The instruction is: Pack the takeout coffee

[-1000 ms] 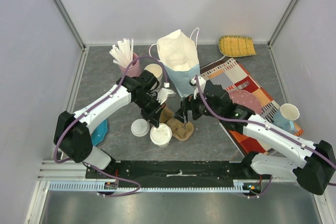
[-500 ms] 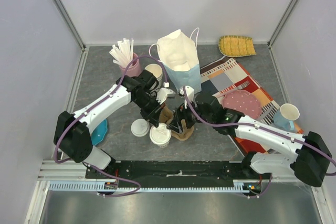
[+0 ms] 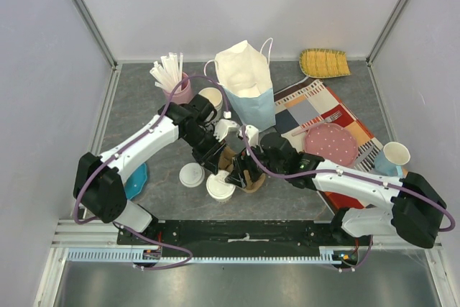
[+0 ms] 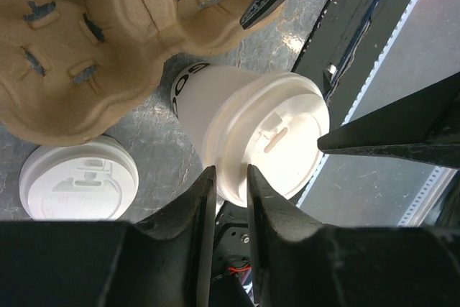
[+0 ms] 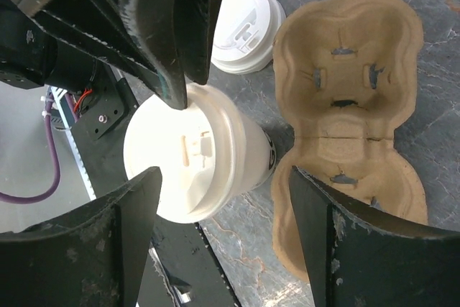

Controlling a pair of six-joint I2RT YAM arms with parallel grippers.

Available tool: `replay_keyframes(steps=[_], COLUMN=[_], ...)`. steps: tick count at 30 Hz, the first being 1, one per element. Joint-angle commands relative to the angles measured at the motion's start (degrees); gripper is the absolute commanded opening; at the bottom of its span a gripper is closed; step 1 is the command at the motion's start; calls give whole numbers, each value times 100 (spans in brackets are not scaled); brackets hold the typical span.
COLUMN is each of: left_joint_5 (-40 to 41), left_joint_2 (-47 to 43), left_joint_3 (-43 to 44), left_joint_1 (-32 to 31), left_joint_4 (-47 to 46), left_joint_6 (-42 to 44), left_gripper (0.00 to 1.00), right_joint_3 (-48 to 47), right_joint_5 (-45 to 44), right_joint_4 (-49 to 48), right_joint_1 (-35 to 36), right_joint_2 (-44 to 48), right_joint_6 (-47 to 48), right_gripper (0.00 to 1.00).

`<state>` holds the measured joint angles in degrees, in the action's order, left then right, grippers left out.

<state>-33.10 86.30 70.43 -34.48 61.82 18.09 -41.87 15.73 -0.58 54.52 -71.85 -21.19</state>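
The takeout coffee (image 3: pixel 220 187), a white paper cup with a white lid, stands on the table in front of a brown cardboard cup carrier (image 3: pixel 248 172). My left gripper (image 3: pixel 213 165) hangs over the cup's far-left edge with its fingers (image 4: pixel 198 206) almost together and nothing between them; the cup (image 4: pixel 259 134) lies just beyond their tips. My right gripper (image 3: pixel 237 172) is open wide, and one finger is at the cup's right edge, the other over the carrier. A loose flat lid (image 3: pixel 192 175) lies left of the cup.
A paper bag (image 3: pixel 248 84) stands behind the carrier. Behind the left arm are a stack of lidless cups (image 3: pixel 210 98) and a pink cup of straws (image 3: pixel 172 80). A patterned cloth with a pink plate (image 3: pixel 330 141) lies to the right. A blue bowl (image 3: pixel 136 181) lies far left.
My right arm has moved left and forward over the carrier, so its open fingers are now at the cup's right edge. The left arm and the cup have stayed put.
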Motion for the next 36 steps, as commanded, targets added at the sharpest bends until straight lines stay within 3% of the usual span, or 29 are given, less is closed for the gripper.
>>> replay_keyframes(steps=[1,8,16,26,32,36], left_joint_5=[-74,-39,-266,-126,85,-99], left_joint_2=[-175,-245,-429,-509,-325,-289], left_joint_3=[365,296,-3,-513,-935,-988], left_joint_1=[11,11,29,310,310,310], left_joint_4=[146,225,427,-205,-513,-531], left_joint_6=[90,107,46,-534,-473,-376], left_gripper=[32,34,48,55,51,36], right_joint_3=[-76,-102,-129,-235,2,196], right_joint_5=[-52,10,-61,-149,-158,-298], right_joint_4=[-311,-382,-355,-258,-285,-346], right_joint_1=[41,94,94,138,138,146], right_joint_2=[-109,-329,-320,-259,-452,-461], right_joint_6=[71,106,98,203,159,185], right_gripper=[79,75,73,73,68,60])
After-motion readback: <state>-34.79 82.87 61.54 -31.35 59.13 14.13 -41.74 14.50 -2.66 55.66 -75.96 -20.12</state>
